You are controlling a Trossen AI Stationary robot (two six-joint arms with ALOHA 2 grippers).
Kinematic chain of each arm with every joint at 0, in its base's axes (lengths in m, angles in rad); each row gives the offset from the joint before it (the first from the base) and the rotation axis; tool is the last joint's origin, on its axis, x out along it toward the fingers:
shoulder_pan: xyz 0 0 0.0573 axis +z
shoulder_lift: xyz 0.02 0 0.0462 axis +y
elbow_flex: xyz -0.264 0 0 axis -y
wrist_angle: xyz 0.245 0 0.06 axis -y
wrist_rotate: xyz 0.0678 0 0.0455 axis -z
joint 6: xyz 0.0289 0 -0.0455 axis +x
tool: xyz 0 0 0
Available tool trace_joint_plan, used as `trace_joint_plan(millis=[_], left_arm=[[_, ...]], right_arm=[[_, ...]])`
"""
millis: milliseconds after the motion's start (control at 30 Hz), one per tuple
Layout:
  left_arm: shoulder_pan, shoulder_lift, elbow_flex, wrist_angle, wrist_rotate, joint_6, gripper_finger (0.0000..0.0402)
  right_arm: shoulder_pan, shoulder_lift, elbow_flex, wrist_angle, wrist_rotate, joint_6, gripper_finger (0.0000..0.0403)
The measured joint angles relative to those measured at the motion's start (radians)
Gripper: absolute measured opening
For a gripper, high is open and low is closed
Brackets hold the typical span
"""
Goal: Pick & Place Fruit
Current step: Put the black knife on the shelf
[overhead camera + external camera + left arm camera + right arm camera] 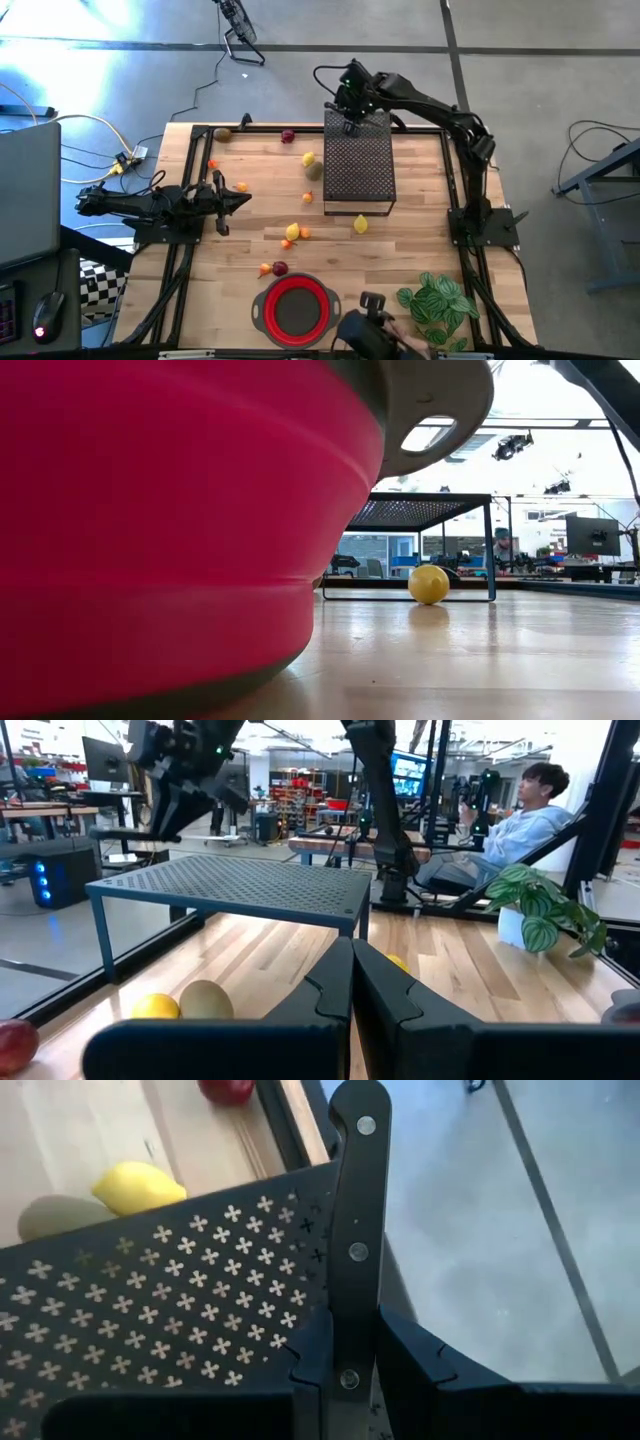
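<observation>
From the high view, the fruit [293, 232] is scattered all over the wooden table [420, 250], none of it in the red bowl [295, 308] at the near edge. The right gripper [350, 118] sits over the far end of the black perforated shelf [358, 165]; the left gripper [240, 200] just hangs out at the left side, doing nothing.

Low view is mostly bowl wall [160, 530], with one yellow fruit [428, 584] sitting just in front of the shelf [420, 510].

Left wrist view: fingers [375, 995] pressed fully together, nothing in them, shelf [240, 885] ahead, a yellow fruit [155, 1007] and a greenish one [206, 1001] beside it.

Right wrist view: gripper [349, 1365] clamped on a dark riveted knife handle [357, 1230] above the shelf [170, 1330], a lemon [138, 1186] below.
</observation>
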Motion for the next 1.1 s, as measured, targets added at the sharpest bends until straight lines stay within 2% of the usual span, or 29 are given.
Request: trace_joint_plan(millis=[400,1100], left_arm=[[0.0,0.0,0.0,-0.004,0.0,0.0,0.0],[0.0,0.0,0.0,-0.023,0.001,-0.003,0.0]], right_arm=[[-0.03,0.015,-0.039,-0.029,-0.023,0.062,0.0052],[-0.038,0.015,-0.061,-0.033,-0.049,0.061,0.0052]])
